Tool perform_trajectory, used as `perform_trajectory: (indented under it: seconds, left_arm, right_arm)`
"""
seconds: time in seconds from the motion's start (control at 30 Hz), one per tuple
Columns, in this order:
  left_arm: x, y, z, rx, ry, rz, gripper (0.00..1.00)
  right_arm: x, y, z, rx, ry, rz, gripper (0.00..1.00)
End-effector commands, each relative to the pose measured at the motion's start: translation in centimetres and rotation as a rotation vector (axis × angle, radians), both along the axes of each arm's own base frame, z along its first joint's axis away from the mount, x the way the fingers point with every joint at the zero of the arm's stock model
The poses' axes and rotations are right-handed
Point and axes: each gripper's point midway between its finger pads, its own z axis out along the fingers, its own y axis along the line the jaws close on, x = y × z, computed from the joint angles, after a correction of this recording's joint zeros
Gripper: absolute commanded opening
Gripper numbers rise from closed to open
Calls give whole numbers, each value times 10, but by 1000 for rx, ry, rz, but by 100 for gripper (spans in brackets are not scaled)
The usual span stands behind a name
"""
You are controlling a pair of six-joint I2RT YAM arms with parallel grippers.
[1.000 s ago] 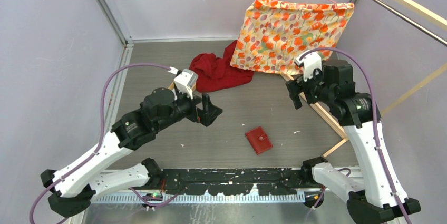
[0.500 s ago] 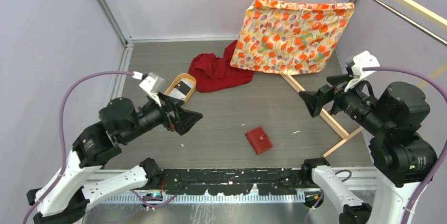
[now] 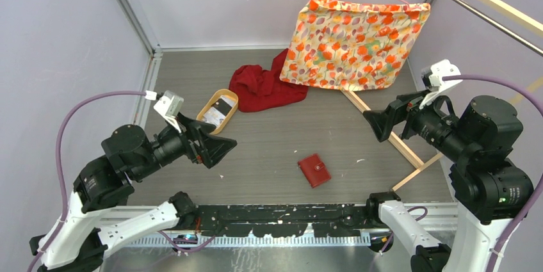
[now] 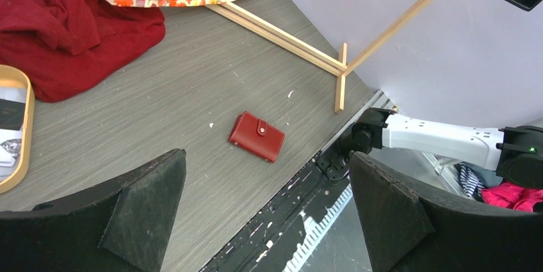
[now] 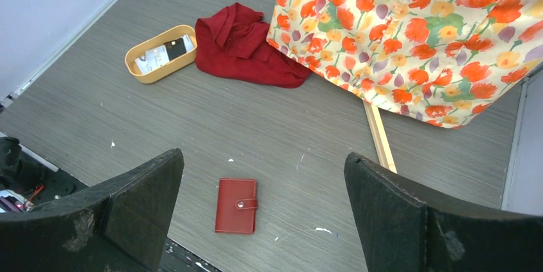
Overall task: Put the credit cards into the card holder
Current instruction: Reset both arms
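The card holder (image 3: 314, 170) is a small red wallet, snapped closed, lying flat on the grey table near the front edge. It also shows in both wrist views as the card holder (image 4: 257, 137) and the card holder (image 5: 236, 205). The credit cards (image 3: 221, 107), one whitish and one dark, lie in a tan oval tray (image 3: 209, 114) at the back left; the right wrist view shows these credit cards (image 5: 163, 52) too. My left gripper (image 3: 219, 150) hovers open and empty left of the wallet. My right gripper (image 3: 376, 125) hangs open and empty to the right, high above the table.
A crumpled red cloth (image 3: 262, 86) lies just right of the tray. A floral fabric (image 3: 355, 41) hangs on a hanger at the back right. A wooden frame bar (image 3: 390, 136) runs along the table under my right gripper. A black rail (image 3: 282, 214) lines the front edge.
Both arms have drawn back and up from the table's middle. My left gripper moved left and toward the front, uncovering the tray. My right gripper rose and turned.
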Motion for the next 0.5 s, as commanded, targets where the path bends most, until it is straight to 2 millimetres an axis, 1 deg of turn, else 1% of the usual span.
perform_trajectory:
  seconds: [0.0, 0.47]
  left_arm:
    - [-6, 8, 13, -32, -22, 3, 100]
    - [-8, 14, 14, -31, -44, 7, 100]
  right_arm:
    - [-1, 3, 4, -2, -7, 24, 100]
    - [5, 5, 5, 12, 10, 34, 100]
